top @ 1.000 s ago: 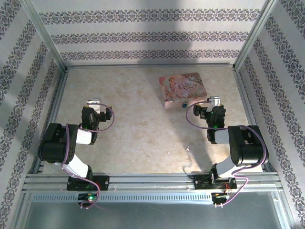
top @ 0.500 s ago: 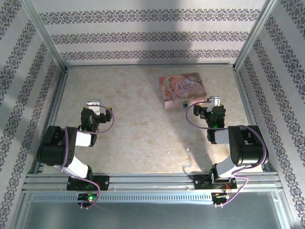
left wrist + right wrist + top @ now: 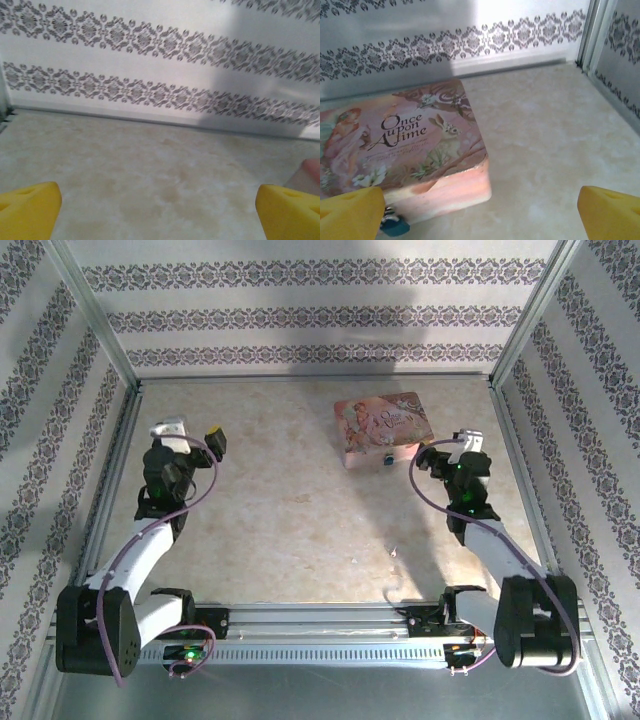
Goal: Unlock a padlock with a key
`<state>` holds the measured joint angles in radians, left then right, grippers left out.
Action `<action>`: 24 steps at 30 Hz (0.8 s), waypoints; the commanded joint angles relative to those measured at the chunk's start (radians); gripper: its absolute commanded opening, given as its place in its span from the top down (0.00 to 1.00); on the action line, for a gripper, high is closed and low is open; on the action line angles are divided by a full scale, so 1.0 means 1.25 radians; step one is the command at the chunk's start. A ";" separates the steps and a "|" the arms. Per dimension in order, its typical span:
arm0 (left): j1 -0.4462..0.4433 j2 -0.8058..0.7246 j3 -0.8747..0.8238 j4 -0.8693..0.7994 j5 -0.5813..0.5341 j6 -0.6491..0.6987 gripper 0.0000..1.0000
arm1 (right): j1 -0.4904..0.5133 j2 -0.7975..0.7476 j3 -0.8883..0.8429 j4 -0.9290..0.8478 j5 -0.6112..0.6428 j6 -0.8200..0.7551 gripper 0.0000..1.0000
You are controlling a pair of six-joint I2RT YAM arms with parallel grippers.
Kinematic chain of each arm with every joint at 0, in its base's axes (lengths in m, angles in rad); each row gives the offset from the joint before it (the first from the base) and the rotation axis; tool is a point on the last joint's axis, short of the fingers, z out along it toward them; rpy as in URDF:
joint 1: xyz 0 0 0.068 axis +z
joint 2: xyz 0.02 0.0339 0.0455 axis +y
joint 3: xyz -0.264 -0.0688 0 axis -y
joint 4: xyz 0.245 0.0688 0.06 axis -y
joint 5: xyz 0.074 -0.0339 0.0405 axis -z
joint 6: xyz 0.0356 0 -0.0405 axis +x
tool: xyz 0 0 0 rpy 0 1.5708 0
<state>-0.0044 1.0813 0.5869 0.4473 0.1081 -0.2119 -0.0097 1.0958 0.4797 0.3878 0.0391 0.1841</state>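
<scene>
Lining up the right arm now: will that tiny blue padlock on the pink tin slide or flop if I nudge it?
Likely light and skittish: the padlock looks tiny and hangs from the pink tin's clasp. Its thin wire shackle may swing loosely. It already hangs against the tin's near wall, which would probably stop it if pushed that way.

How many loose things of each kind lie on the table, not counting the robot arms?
pink tin: 1
silvery key: 1
Total: 2
</scene>
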 commanded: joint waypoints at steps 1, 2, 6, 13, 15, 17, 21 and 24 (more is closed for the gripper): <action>0.008 -0.021 0.043 -0.201 0.085 -0.104 0.01 | -0.005 -0.065 0.047 -0.243 -0.037 0.093 0.01; 0.008 -0.026 0.039 -0.207 0.097 -0.126 0.01 | -0.005 -0.087 0.057 -0.283 -0.055 0.112 0.02; -0.002 -0.047 0.017 -0.233 0.131 -0.186 0.01 | -0.004 -0.140 0.094 -0.426 -0.134 0.162 0.04; -0.070 -0.053 -0.006 -0.269 0.170 -0.253 0.00 | 0.006 -0.161 0.155 -0.653 -0.249 0.219 0.16; -0.103 -0.049 -0.011 -0.270 0.167 -0.265 0.00 | 0.014 -0.157 0.164 -0.701 -0.275 0.237 0.20; -0.146 -0.043 -0.017 -0.266 0.154 -0.275 0.00 | 0.029 -0.147 0.167 -0.744 -0.299 0.258 0.25; -0.217 -0.020 -0.027 -0.236 0.123 -0.299 0.00 | 0.082 -0.129 0.158 -0.806 -0.296 0.282 0.34; -0.261 0.003 -0.038 -0.196 0.101 -0.317 0.00 | 0.137 -0.121 0.136 -0.837 -0.272 0.298 0.37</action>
<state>-0.2913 1.0637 0.5598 0.1490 0.2718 -0.5632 0.1215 0.9394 0.6605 -0.5648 -0.2974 0.5186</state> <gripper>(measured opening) 0.994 0.635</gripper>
